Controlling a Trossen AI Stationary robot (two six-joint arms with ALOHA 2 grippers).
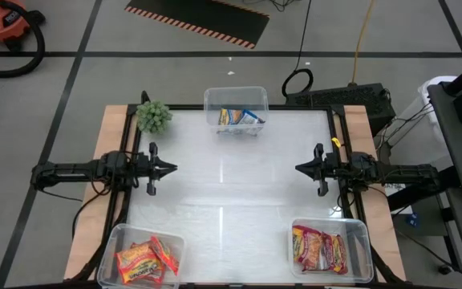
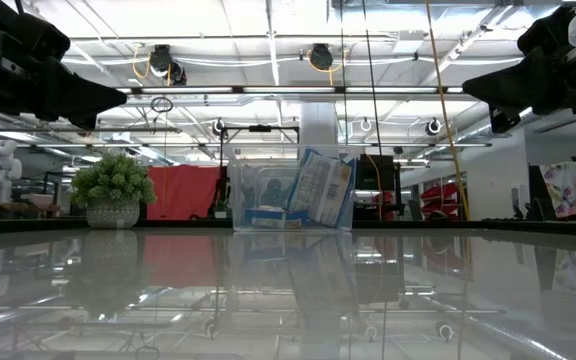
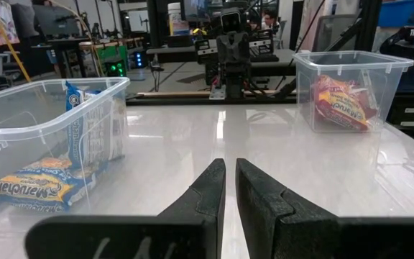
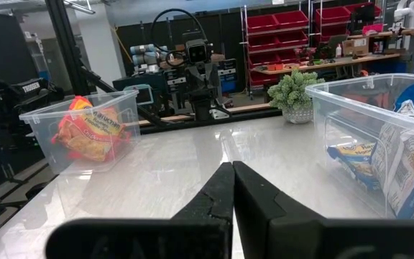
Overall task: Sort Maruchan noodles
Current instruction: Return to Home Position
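High view: crinkly packets (image 1: 321, 249) lie in clear rectangular tubs (image 1: 237, 90).

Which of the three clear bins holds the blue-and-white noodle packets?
The bin beside the green plant; the other two hold orange packets and red packets.

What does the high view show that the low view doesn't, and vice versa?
Only the high view: the left bin with orange packs and the right bin with red packs at the near corners. It also shows the jaws of the left arm and right arm shut, empty, facing across the table. Only the low view: the room behind, with ceiling lights. Both: the far bin holding blue packs, the plant beside it, and parts of both arms.
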